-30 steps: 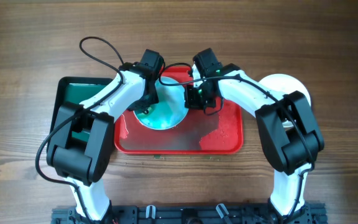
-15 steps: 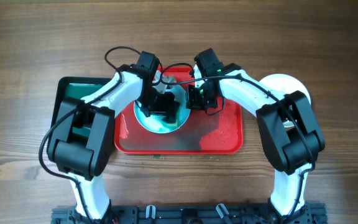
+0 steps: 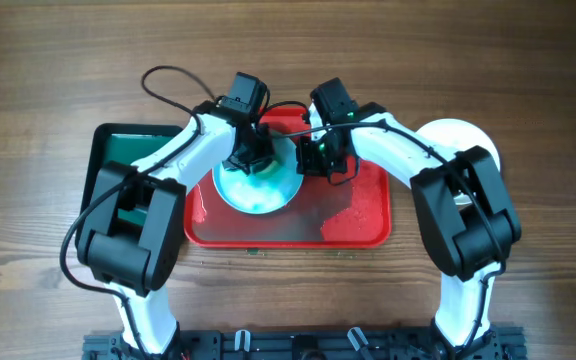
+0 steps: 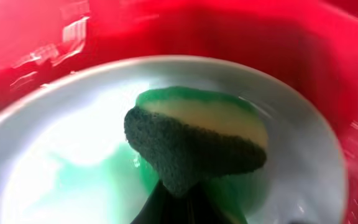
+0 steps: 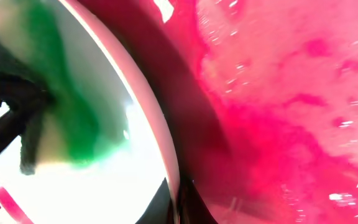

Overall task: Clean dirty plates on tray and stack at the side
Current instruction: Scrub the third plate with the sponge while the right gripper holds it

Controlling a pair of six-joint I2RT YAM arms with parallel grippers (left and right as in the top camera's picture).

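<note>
A white plate with a green smear sits tilted on the red tray. My right gripper is shut on the plate's right rim and holds it steady. My left gripper is shut on a green and yellow sponge, which presses on the plate's face near its top. Green streaks spread across the plate. Another white plate lies on the table at the right, mostly hidden by my right arm.
A dark green tray lies left of the red tray, partly under my left arm. The red tray's floor is wet and glossy. Wooden table all around.
My left gripper with the sponge has moved across the plate, down toward its middle and then back up to its upper part. The right gripper has kept its hold on the rim.
</note>
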